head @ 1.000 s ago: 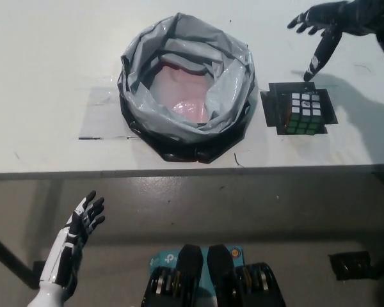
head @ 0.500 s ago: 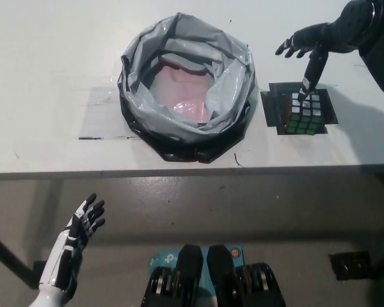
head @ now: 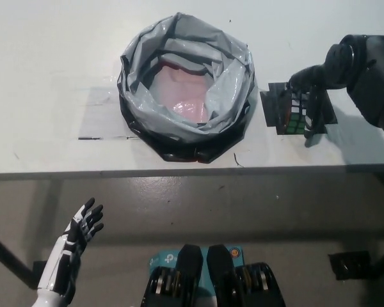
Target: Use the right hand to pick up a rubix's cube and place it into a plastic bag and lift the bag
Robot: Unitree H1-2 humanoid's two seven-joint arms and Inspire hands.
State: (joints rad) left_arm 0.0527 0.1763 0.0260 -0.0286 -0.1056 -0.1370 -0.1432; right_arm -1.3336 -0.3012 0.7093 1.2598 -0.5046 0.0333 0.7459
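Note:
The Rubik's cube point(head: 297, 112) sits on a small black mat point(head: 274, 110) at the right of the white table. My black right hand point(head: 309, 96) has come down over it from the right. Its fingers point(head: 318, 115) hang down the cube's right side and the thumb lies at its upper left, but the hand is still open over the cube and hides part of it. The grey plastic bag point(head: 185, 83) stands open with its rim rolled down, left of the cube, with a pink patch inside. My white left hand point(head: 82, 230) rests open, low at the lower left, below the table edge.
The table's front edge point(head: 179, 171) runs across the middle of the picture, with floor below it. A clear tape strip point(head: 102, 115) lies left of the bag. A dark object point(head: 353, 264) sits on the floor at lower right.
My right hand dropped from above the cube, touched it with one fingertip, then came down and is now open over it. The left hand sank slightly.

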